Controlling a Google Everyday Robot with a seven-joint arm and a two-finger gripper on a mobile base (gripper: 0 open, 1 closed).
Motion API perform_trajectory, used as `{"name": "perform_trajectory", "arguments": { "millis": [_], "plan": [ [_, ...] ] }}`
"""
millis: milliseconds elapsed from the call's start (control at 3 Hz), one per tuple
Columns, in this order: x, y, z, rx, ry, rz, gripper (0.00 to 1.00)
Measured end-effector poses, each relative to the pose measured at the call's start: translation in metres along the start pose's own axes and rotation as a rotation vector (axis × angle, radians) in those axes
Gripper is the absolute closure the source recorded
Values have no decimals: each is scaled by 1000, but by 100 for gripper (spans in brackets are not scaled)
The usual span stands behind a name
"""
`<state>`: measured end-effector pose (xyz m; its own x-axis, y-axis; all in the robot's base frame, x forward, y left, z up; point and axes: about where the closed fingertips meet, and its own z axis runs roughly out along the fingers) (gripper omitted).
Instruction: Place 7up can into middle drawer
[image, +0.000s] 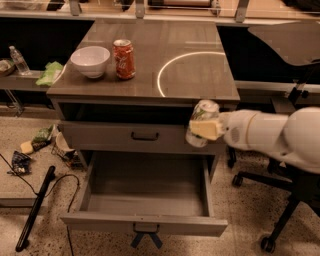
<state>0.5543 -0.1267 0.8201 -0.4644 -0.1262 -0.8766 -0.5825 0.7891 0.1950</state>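
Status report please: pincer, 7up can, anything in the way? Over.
Pincer shut on 7up can, held over right side of middle drawer. Drawer open, can not yet inside. Nothing in the way.

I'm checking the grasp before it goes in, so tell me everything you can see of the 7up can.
The 7up can is pale silver-white metal with green markings and a silver top, tilted slightly. The gripper is shut on its middle, holding it in the air in front of the closed upper drawer, above the right part of the open middle drawer.
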Motion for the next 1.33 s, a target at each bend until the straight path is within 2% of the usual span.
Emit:
{"name": "perform_trajectory", "arguments": {
  "millis": [333,667,1000,1333],
  "plan": [
    [54,10,36,6,-43,-7,100],
    [101,13,75,-14,-49,-24,100],
    [158,27,110,-58,22,6,100],
    [172,32,120,-73,43,13,100]
  ]
}}
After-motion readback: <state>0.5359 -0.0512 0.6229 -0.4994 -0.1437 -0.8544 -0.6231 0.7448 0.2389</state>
